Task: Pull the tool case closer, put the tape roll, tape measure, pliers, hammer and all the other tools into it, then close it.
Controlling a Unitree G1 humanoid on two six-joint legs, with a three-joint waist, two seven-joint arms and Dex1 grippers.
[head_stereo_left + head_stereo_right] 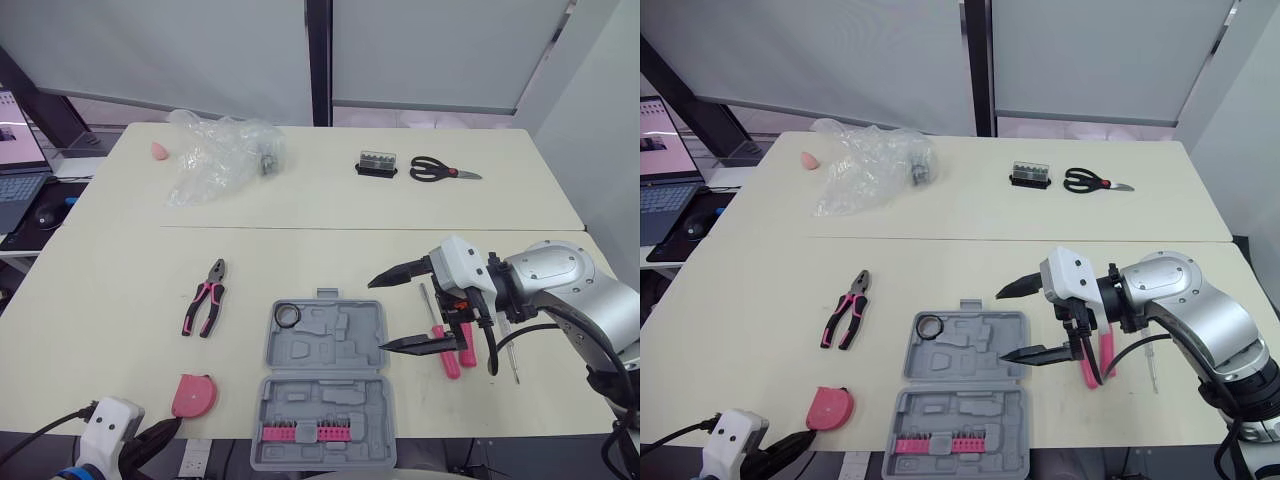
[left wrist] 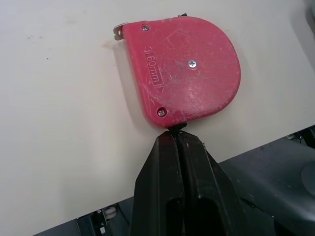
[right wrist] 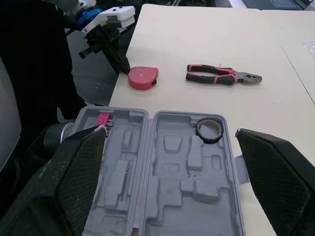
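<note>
We see the grey tool case (image 1: 340,340) lying open at the middle of the bench (image 1: 100,290). Its hinge runs left to right, and its near half reaches the bench's near edge. The tape roll (image 1: 289,316) lies flat in the far-left corner of the far half. Left of the case, across a strip of bare bench, the pliers (image 1: 205,298) lie with their long axis running near to far, nose pointing away from us and tilted slightly right. More open bench lies to their left. The pink tape measure (image 1: 194,395) sits just inside the near edge, near the case's left corner. The left gripper (image 2: 176,135) has its jaws together, tips touching the measure's rim from beyond the edge. The right gripper (image 1: 380,314) hovers beside the case's right side, jaws wide apart, above the pink-handled screwdrivers (image 1: 452,358), which point away from us. Scissors (image 1: 436,170) and a black bit holder (image 1: 377,163) lie side by side on the far bench, a plastic bag well to their left.
</note>
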